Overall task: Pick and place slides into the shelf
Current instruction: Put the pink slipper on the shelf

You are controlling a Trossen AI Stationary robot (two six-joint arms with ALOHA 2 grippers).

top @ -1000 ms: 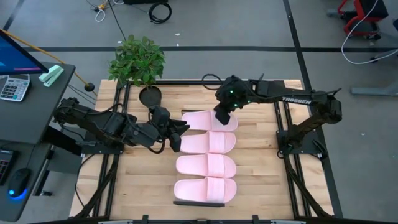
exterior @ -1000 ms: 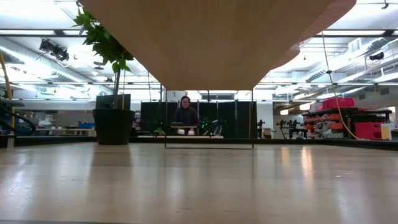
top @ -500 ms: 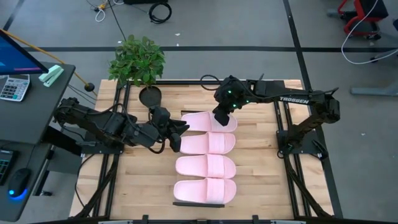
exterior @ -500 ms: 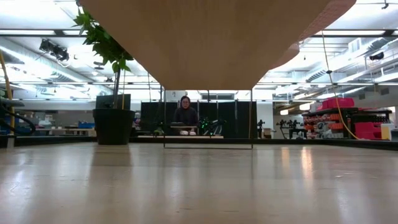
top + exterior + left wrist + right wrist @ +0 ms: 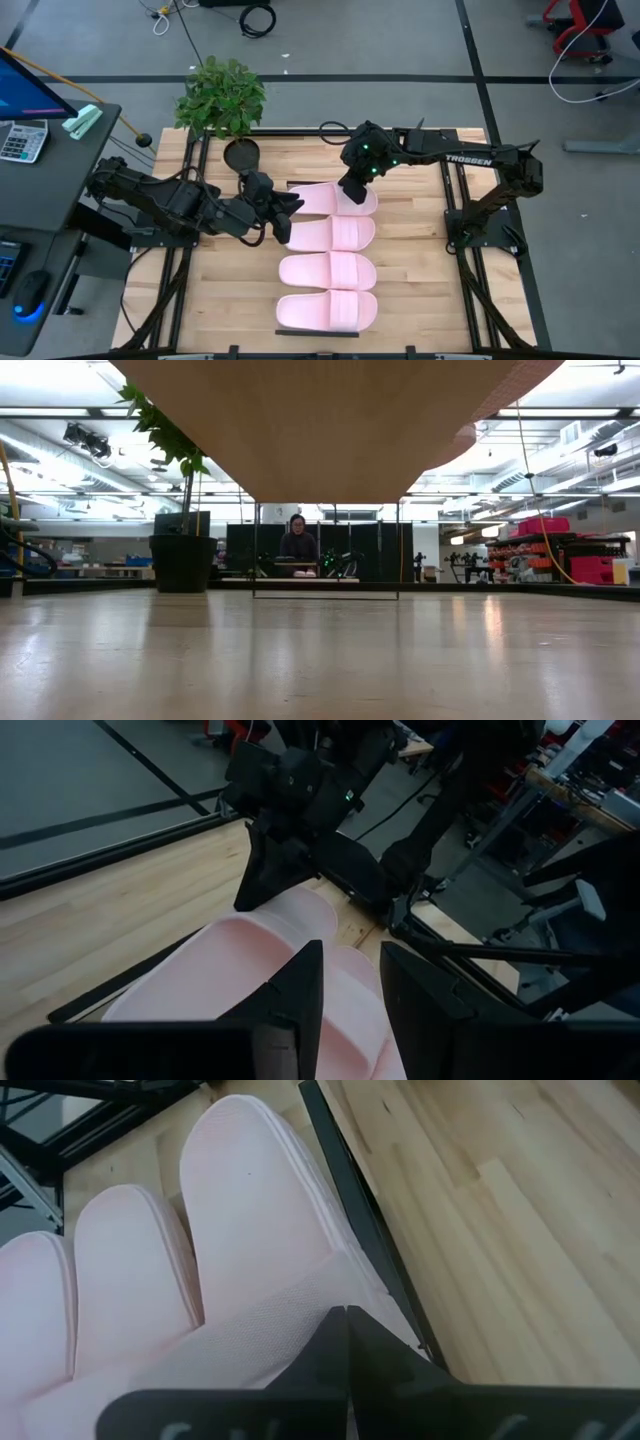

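Four pale pink foam slides lie in a row; the right hand, closed, presses the farthest; the left hand sits half-open beside them.

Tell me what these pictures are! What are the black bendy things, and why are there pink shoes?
The black bendy things are two robot arms bolted to a wooden table. Each ends in a two-finger pincher called a gripper. One picture looks straight down from above. One looks across the table from very low, and a person sits far behind. Two come from little cameras on the arms' wrists.

Four pale pink foam slide sandals lie side by side in a row. Thin black rails show at both ends of the row, so they seem to rest on a long narrow wooden shelf. A leafy green potted plant stands at the table's far corner.

The right gripper is shut, pressing on the sandal at the far end. The left gripper sits by the next sandal, holding nothing that I can see.
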